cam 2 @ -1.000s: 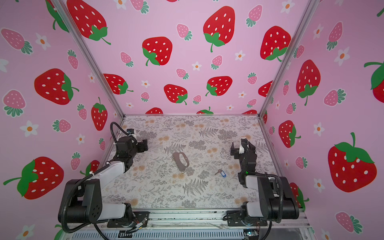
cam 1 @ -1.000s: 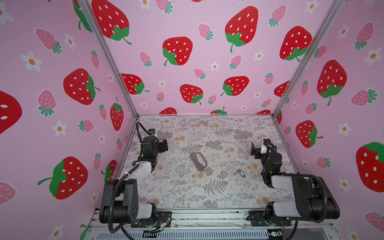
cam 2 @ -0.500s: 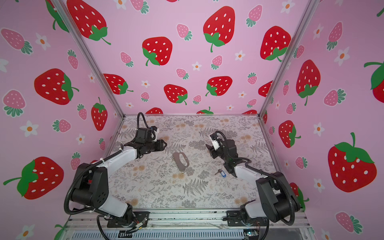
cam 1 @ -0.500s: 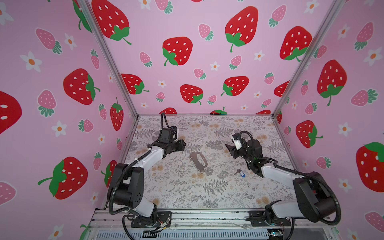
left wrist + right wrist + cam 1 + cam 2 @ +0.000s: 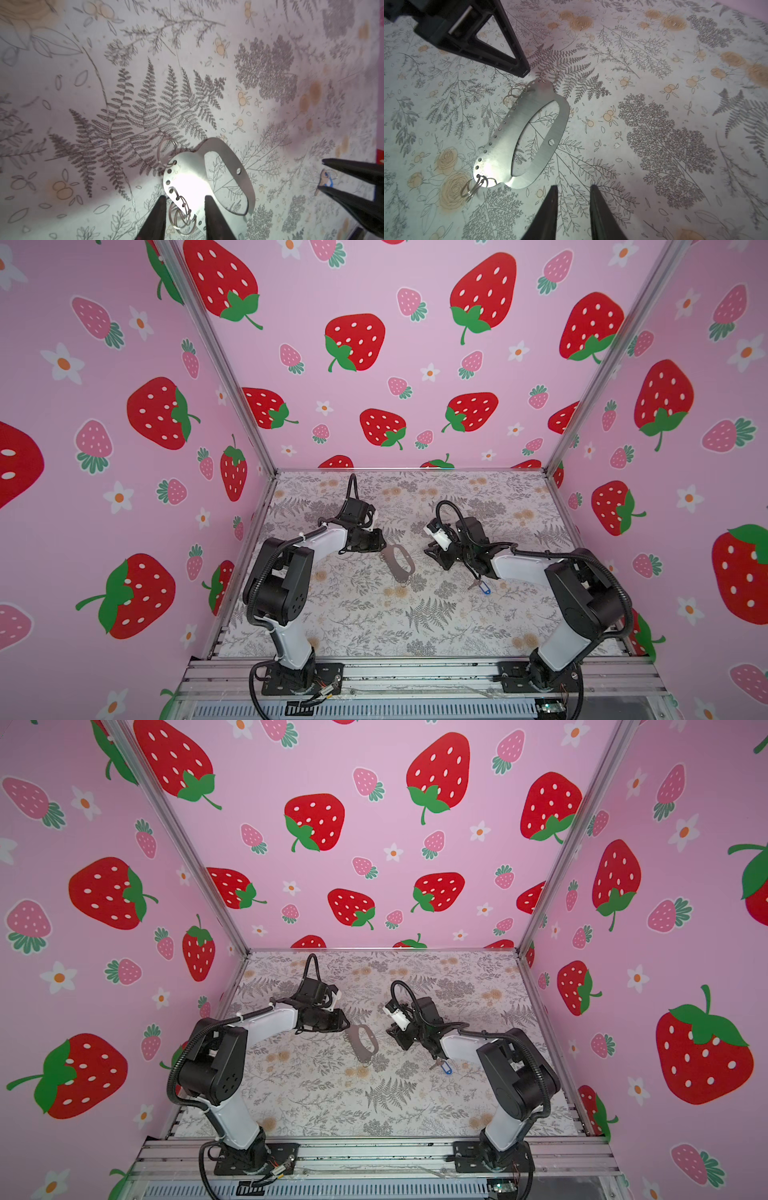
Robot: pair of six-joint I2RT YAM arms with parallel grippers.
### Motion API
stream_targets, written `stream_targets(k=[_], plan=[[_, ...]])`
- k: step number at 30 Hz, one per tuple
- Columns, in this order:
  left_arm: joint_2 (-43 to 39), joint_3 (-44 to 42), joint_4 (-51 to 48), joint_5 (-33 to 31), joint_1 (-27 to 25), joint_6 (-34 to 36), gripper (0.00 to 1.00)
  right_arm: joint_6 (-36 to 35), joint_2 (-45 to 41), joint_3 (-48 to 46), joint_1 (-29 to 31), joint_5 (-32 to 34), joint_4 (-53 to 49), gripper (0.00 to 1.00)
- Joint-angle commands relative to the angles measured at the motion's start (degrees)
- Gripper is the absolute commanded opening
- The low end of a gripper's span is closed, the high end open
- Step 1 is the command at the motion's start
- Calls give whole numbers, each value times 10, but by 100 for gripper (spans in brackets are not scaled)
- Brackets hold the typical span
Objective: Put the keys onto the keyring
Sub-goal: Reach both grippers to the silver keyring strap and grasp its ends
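Note:
The keyring [image 5: 398, 564] [image 5: 362, 1043] lies flat mid-table. It is an oval metal plate [image 5: 517, 133] with a long slot, a row of small holes and several wire rings along one edge. My left gripper [image 5: 185, 198] [image 5: 380, 545] is open, and its jaws hover just above and short of the ringed end of the plate [image 5: 187, 182]. My right gripper [image 5: 573, 187] [image 5: 432, 551] is open just off the plate's other end, with only table between its fingers. The keys [image 5: 482, 587] [image 5: 444, 1067] [image 5: 325, 179], a silver key on a blue tag, lie on the table under the right forearm.
The floral table cover [image 5: 374, 626] is boxed in by pink strawberry walls on three sides. A metal rail [image 5: 415, 672] carrying both arm bases runs along the front edge. The left gripper's fingers [image 5: 500, 52] show beyond the keyring in the right wrist view.
Both arms have swung in from the table's sides to the keyring in the middle. Both pairs of jaws have narrowed. The keyring and keys have not moved.

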Motion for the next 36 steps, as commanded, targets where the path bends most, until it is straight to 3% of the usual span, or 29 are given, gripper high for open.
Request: stream_targets(k=[1, 11, 36], plan=[[-5, 31, -55, -67, -30, 42, 32, -3, 8, 18, 4, -11, -29, 27], [3, 47, -88, -188, -68, 50, 25, -10, 8, 19, 7, -7, -49, 24], [40, 81, -115, -169, -74, 56, 21, -23, 18, 26, 11, -2, -78, 22]])
